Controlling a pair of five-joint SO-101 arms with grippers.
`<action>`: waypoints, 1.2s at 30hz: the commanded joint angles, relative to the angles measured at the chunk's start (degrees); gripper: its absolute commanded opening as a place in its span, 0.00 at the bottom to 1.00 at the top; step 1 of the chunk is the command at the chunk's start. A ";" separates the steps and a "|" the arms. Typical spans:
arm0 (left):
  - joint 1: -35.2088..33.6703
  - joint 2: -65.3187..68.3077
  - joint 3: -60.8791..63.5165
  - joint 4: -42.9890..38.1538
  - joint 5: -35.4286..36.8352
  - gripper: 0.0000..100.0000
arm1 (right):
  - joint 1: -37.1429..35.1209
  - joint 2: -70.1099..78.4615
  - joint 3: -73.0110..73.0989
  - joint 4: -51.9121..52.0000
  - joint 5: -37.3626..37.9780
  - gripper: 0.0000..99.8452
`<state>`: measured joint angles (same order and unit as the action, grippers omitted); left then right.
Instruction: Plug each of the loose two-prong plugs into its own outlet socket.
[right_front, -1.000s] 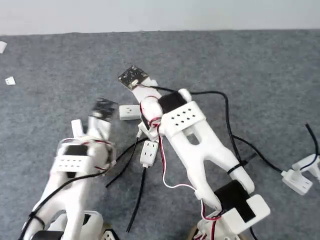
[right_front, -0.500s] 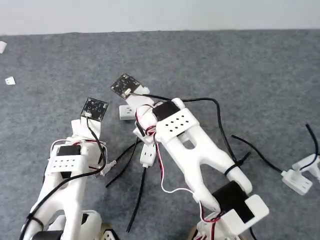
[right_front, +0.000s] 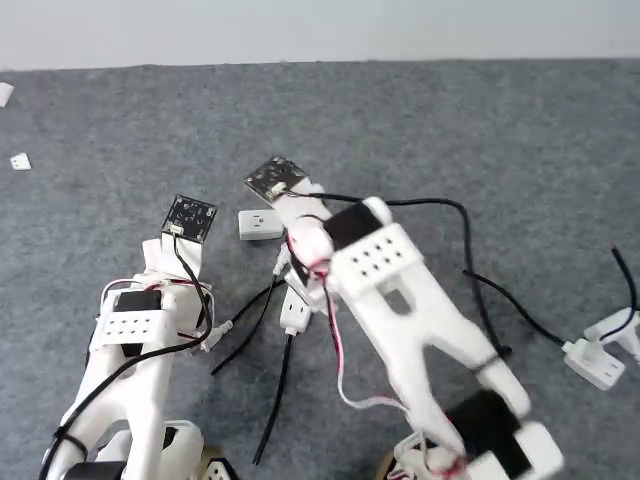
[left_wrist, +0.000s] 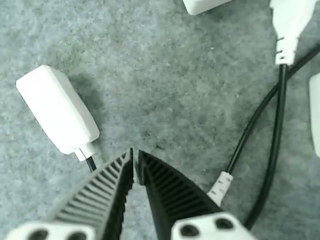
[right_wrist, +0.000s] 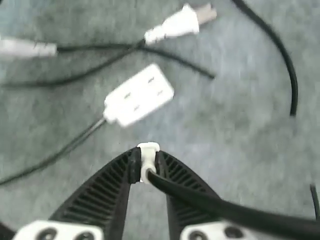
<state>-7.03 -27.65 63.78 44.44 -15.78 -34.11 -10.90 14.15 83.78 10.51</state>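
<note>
My right gripper (right_wrist: 145, 167) is shut on a small white two-prong plug (right_wrist: 148, 152), whose black cord (right_wrist: 210, 205) runs back past the fingers. It hangs over the grey carpet just short of a white outlet block (right_wrist: 140, 95); a loose white plug (right_wrist: 180, 22) lies beyond. My left gripper (left_wrist: 135, 162) is shut with nothing in it, its tips beside a white corded block (left_wrist: 57, 110). A loose plug (left_wrist: 289, 25) and a smaller plug end (left_wrist: 220, 184) lie off to its side. From above, outlet blocks (right_front: 259, 224) (right_front: 295, 310) lie between the arms.
A third white outlet block (right_front: 595, 362) with cords lies at the far right. Black cords (right_front: 275, 395) cross the carpet between the two arms. Small white scraps (right_front: 20, 161) sit at the far left. The wall edge runs along the back.
The right arm swung left, then back to the right and slightly nearer the table's front. The left arm drew back slightly a second ago and has since stayed still.
</note>
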 joint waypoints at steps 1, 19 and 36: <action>-0.35 -1.32 -1.54 -0.53 -0.44 0.01 | 1.27 -8.22 5.45 2.86 0.26 0.01; 0.97 -1.23 -0.92 -0.53 -0.62 0.01 | 23.52 2.33 19.52 -13.14 12.57 0.16; 0.97 -1.32 -0.92 -0.53 -3.16 0.01 | 28.00 6.29 11.52 -11.74 -7.38 0.03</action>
<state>-6.42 -27.65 63.78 44.44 -18.24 -8.26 -5.45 25.67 75.25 8.84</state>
